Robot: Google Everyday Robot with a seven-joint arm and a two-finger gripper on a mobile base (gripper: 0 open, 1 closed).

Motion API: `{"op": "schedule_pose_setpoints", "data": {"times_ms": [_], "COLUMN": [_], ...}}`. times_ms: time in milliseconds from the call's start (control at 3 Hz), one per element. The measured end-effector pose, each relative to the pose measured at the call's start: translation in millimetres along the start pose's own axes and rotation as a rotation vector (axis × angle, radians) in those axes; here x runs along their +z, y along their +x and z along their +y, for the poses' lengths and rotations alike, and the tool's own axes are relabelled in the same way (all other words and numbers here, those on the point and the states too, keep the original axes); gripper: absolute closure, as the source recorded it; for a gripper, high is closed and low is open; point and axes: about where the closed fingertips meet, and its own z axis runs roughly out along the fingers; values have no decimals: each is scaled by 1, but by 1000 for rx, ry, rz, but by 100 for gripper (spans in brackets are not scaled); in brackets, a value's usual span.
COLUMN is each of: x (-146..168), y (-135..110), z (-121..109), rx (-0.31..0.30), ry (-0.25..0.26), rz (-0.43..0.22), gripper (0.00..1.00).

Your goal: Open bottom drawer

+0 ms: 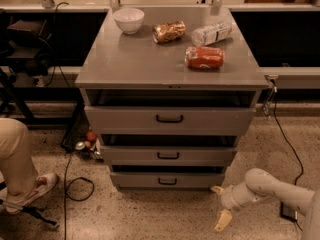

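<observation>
The bottom drawer (167, 180) is the lowest of three grey drawer fronts of the cabinet, with a small black bar handle (167, 181) at its centre. It sits close to the floor, pushed in about level with the drawer above. My gripper (220, 205) is low at the lower right, just off the drawer's right corner and a little in front of it. One cream finger (223, 220) points down toward the floor and the other (216, 189) points toward the cabinet. The jaws stand wide apart and hold nothing. The white arm (272, 186) reaches in from the right.
On the cabinet top (125, 59) lie a white bowl (129, 20), a brown can (169, 31), a clear bottle (212, 33) and a red can (204, 57). A person's leg and shoe (25, 179) are at the left. Cables (75, 184) lie on the floor.
</observation>
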Motion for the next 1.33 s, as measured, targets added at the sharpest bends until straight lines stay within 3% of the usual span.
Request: {"op": "schedule_pose_setpoints", "data": {"times_ms": [333,1000,1333], "x": [16,22,36], "y": [22,25,20], "z": [-32,-40,-56], "rx": [-39,-56,-181], "ry": [63,71,76], "rz": [-13,-25,-63], "gripper": [0,0,0]}}
